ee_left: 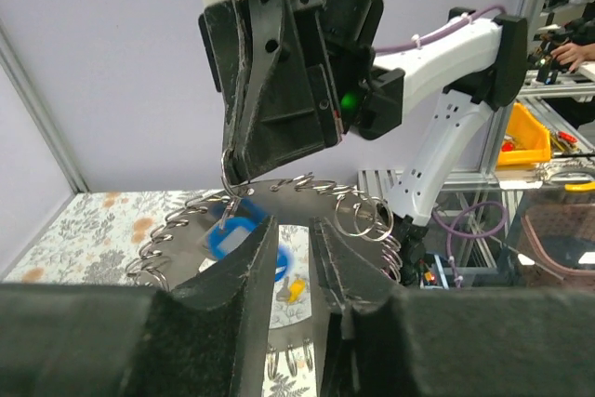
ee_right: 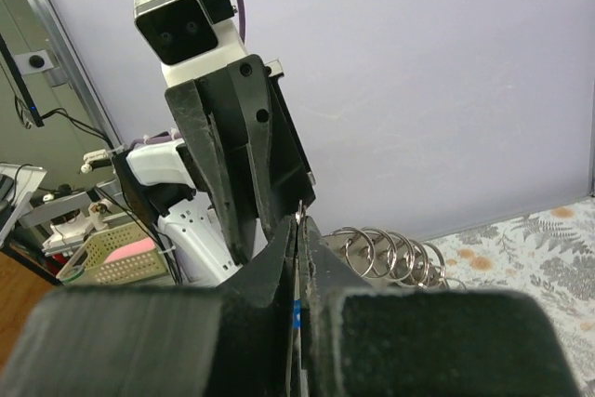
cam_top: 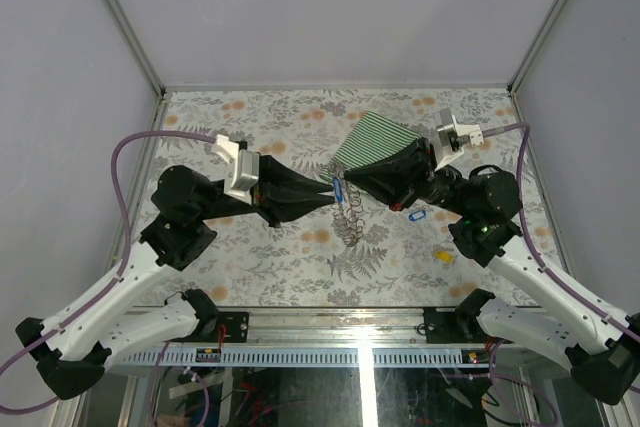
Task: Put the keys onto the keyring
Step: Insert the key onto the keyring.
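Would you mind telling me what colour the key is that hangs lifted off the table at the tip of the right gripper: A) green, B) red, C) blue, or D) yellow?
C: the blue key hangs just under the tip of the right gripper, while the yellow key lies on the table.

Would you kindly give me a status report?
Right fingers shut on a ring of the keyring, by the blue key. Left fingers there too, grip unclear. Striped cloth behind, not obstructing.
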